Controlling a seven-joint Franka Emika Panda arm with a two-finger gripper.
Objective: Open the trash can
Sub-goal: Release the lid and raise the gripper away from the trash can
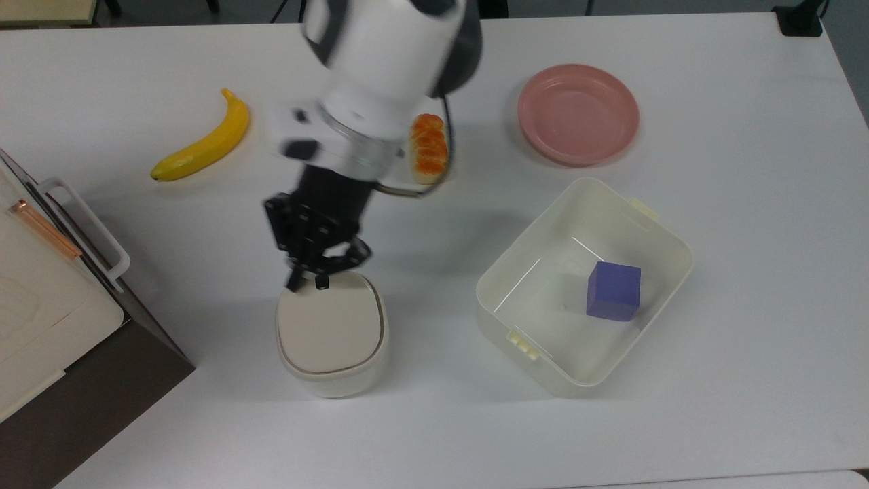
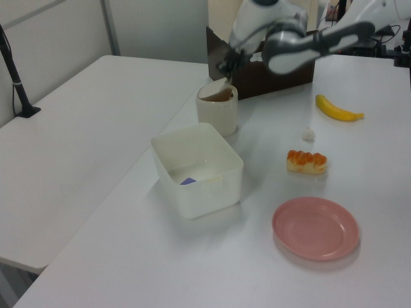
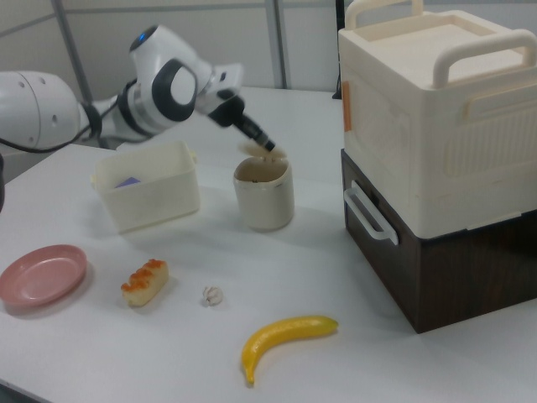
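Right view: the trash can (image 3: 263,200) is seen on the worktop (image 3: 352,336) beside the tub (image 3: 147,195), lid (image 3: 263,152) tilted up (interior exposed), gripper (image 3: 260,141) above the rim; the jaws' state cannot be told.

Gripper (image 1: 307,280) angled downward, fingers together

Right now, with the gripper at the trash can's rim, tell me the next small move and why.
Probably lift the gripper straight up, clear of the trash can. In the left and right views its lid stands tilted up with the dark inside showing, so the can looks open, and the gripper hangs close over the rim.
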